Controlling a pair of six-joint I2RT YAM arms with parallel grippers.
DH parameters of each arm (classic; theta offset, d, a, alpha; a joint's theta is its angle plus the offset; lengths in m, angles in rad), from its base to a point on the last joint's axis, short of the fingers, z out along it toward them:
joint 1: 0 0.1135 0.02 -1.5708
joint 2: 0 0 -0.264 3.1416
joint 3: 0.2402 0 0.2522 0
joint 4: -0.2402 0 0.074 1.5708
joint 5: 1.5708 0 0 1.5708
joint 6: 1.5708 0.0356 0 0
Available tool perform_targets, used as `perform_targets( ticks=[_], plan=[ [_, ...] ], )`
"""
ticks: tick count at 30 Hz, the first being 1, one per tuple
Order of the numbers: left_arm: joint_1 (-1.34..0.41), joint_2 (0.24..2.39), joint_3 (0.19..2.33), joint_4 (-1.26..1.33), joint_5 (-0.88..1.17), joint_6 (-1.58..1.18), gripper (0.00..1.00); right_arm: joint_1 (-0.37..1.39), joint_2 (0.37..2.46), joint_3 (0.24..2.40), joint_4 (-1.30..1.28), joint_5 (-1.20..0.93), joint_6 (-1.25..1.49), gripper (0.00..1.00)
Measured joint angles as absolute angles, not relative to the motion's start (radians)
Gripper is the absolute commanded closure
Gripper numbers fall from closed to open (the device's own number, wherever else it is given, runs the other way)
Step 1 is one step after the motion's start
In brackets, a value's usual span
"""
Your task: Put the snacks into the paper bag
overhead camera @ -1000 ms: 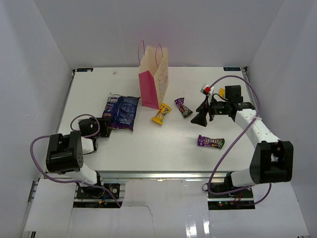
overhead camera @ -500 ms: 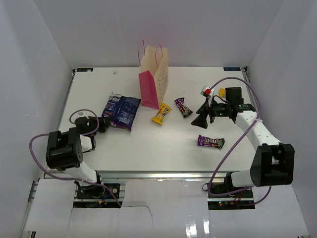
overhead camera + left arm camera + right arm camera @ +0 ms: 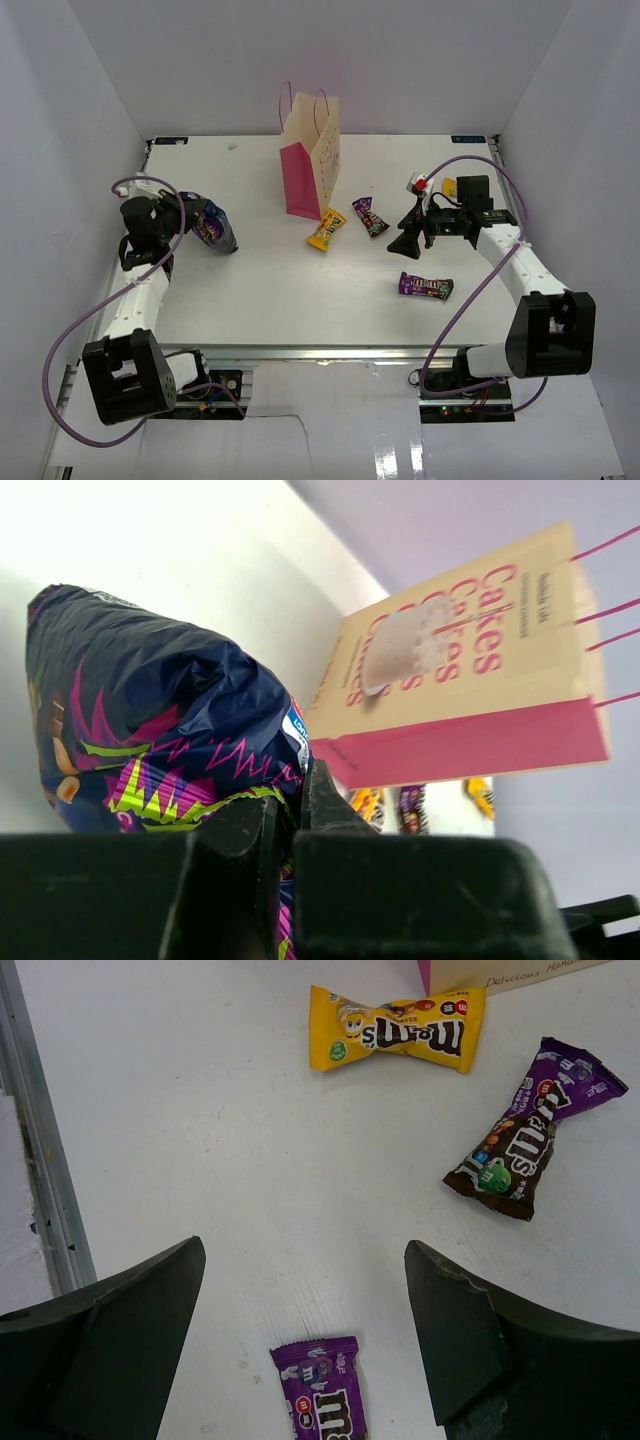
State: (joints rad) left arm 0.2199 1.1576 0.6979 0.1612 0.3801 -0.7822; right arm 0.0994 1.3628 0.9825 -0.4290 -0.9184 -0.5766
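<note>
L gripper: clamped tight on blue snack bag. L wrist view shows the crumpled foil pinched at its lower edge between both fingers. The bag looks raised off table, tho contact at its low corner can't be confirmed. Posn: far L side, well apart from paper bag.

The paper bag stands upright at rear-centre, pink side panel toward the top cam, handles up.

Loose on table:
- yellow packet, flat, just beside the paper bag's near R corner
- dark purple packet, near the yellow one on its R, not touching
- 2nd purple packet, alone, R half, closer to front edge

R gripper: fingers spread wide, nothing betw. them, over table betw. the two purple pkts. R wrist view has the yellow and dark purple pkts ahead and the 2nd purple pkt's end low in frame, in the gap.
</note>
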Motion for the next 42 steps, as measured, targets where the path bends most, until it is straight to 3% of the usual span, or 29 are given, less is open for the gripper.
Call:
perform_targets(
  ticks=[9, 18, 35, 42],
  plan=[
    [0.218, 1.158, 0.884, -0.048, 0.402, -0.650, 1.00, 0.098, 1.363, 0.982, -0.430, -0.917, -0.577, 0.14],
    [0.216, 1.176, 1.051, -0.042, 0.483, -0.642, 1.00, 0.094, 1.363, 0.982, -0.432, -0.915, -0.577, 0.14],
    [-0.008, 1.595, 1.787, -0.024, 0.575, -0.628, 1.00, 0.086, 1.363, 0.982, -0.440, -0.895, -0.577, 0.14],
    [-0.137, 1.733, 1.982, -0.049, 0.562, -0.582, 1.00, 0.078, 1.363, 0.982, -0.440, -0.892, -0.577, 0.14]
  ],
)
